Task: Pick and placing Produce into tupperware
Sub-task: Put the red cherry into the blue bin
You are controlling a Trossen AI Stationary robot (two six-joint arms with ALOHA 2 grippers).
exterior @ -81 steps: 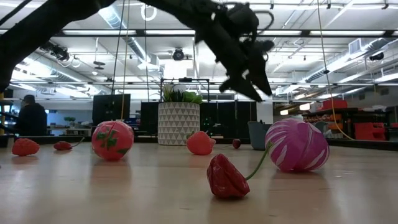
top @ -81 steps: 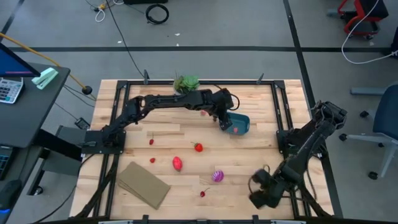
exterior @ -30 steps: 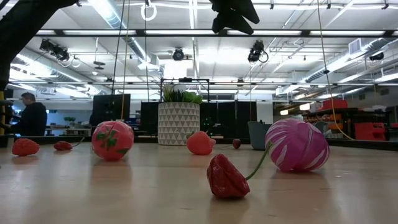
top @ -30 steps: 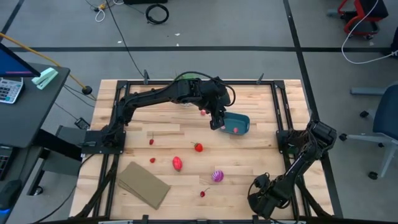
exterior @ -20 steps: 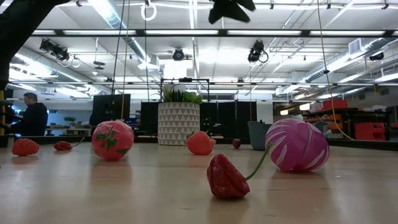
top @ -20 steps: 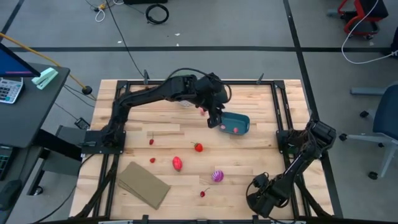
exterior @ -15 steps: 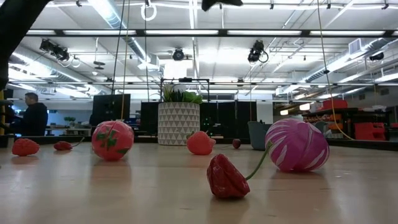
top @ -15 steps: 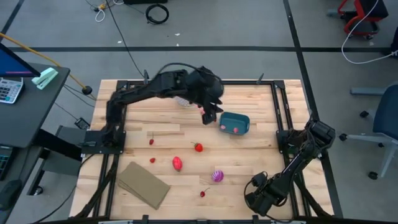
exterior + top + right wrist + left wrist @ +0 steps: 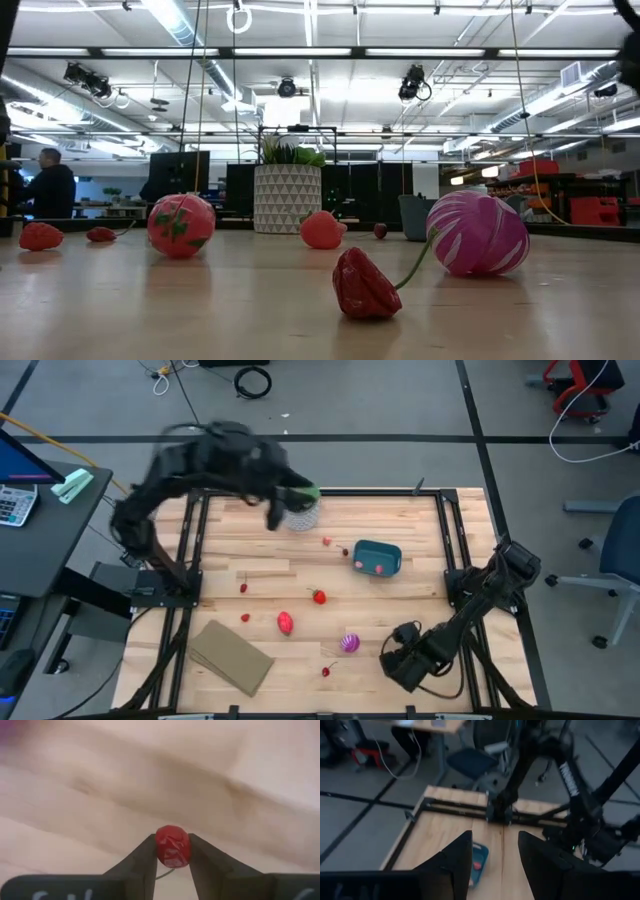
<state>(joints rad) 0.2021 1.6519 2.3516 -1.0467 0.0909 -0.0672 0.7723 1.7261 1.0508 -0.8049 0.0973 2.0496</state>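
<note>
The teal tupperware (image 9: 377, 557) stands right of the table's middle with a red piece (image 9: 380, 569) inside it. It also shows in the left wrist view (image 9: 479, 862). On the wood lie a red fruit (image 9: 319, 597), a pink-red one (image 9: 286, 623), the purple-and-white striped one (image 9: 350, 643), a stemmed cherry (image 9: 327, 670) and small red bits. My left gripper (image 9: 271, 517) is open, high over the far left part of the table. My right gripper (image 9: 392, 661) is low by the near edge, shut on a small red cherry-like piece (image 9: 173, 846). My right gripper pinches the small red cherry-like piece (image 9: 173, 846) by its round body, between its two fingertips (image 9: 146, 854). A thin stem (image 9: 165, 875) trails back between the fingers. Whether the piece is off the wood, I cannot tell.
A leafy plant in a white pot (image 9: 300, 505) stands at the far edge, beside my left gripper. A flat tan slab (image 9: 231, 656) lies at the near left corner. A black frame (image 9: 450, 540) borders the table. A person (image 9: 47, 188) stands far back in the room.
My left arm has risen and swung from beside the tupperware toward the table's far left corner, leaving the low view at the top. My right gripper has crept along the near edge toward the table's left. The produce on the wood and the tupperware have stayed put.
</note>
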